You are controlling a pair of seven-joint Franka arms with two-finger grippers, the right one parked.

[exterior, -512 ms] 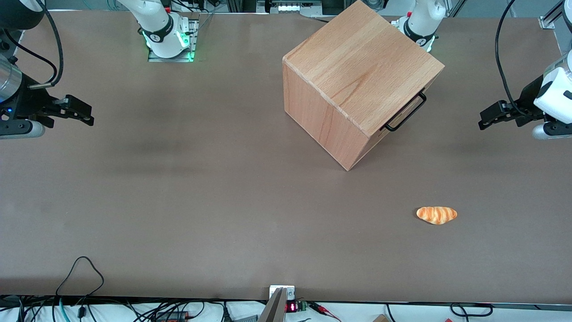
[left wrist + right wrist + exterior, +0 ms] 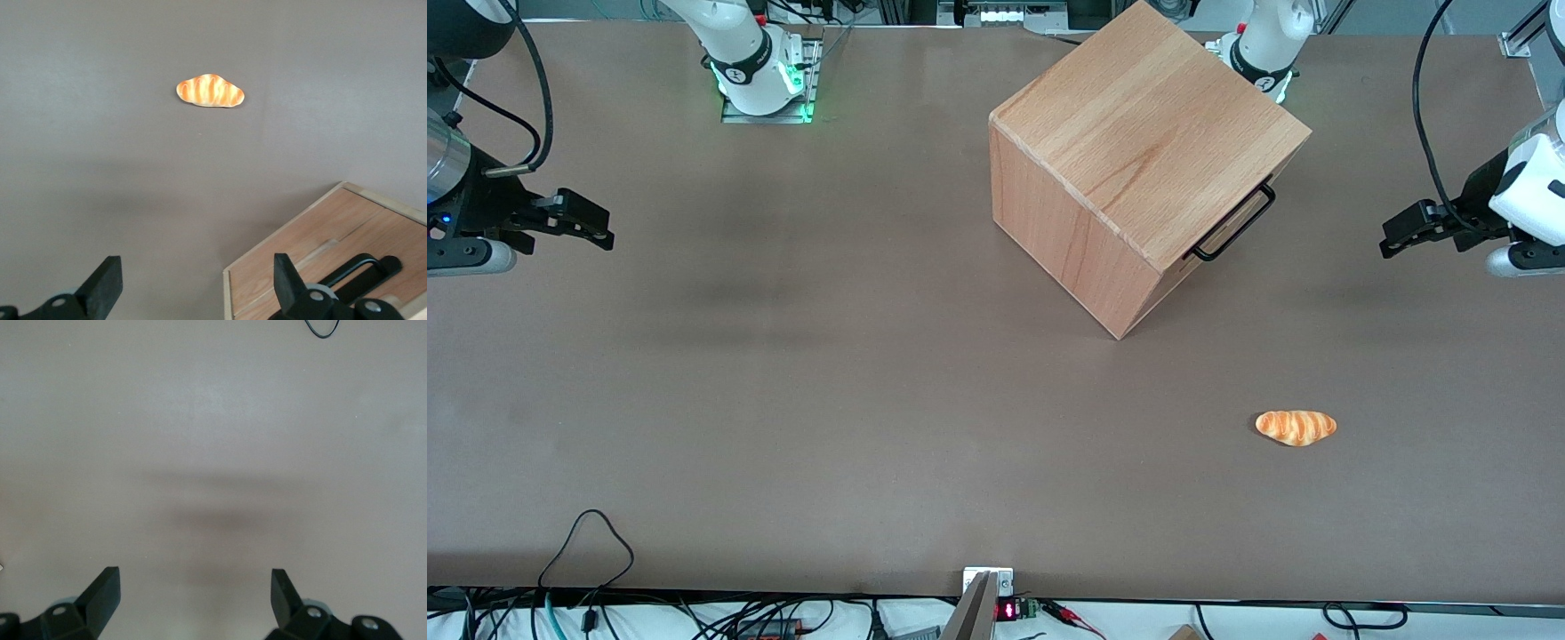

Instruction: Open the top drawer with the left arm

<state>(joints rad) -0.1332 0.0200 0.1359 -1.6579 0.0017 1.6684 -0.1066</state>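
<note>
We saw the cabinet [image 2: 1138, 160] standing on the brown table [image 2: 783, 400], turned at an angle so one corner pointed toward the front camera. The top drawer [image 2: 1232, 222] sat shut, flush in the cabinet's front, which faced the working arm's end of the table. Its black handle [image 2: 1234, 224] stuck out just under the cabinet's top edge. We saw only a thin slice of that front in the front view, so the drawer seam was probably there but hard to make out. A bread roll [image 2: 1296, 427] lay on the table nearer the front camera than the cabinet, well apart from it. The left arm [image 2: 1534, 191] hung at the working arm's end of the table, its gripper [image 2: 1389, 240] above the table, pointing straight down and well apart from the handle. In the left wrist view the gripper [image 2: 193, 283] had its fingers [image 2: 103, 287] spread wide with nothing between them, with the roll [image 2: 210, 91] and the handle [image 2: 363, 270] in sight.
</note>
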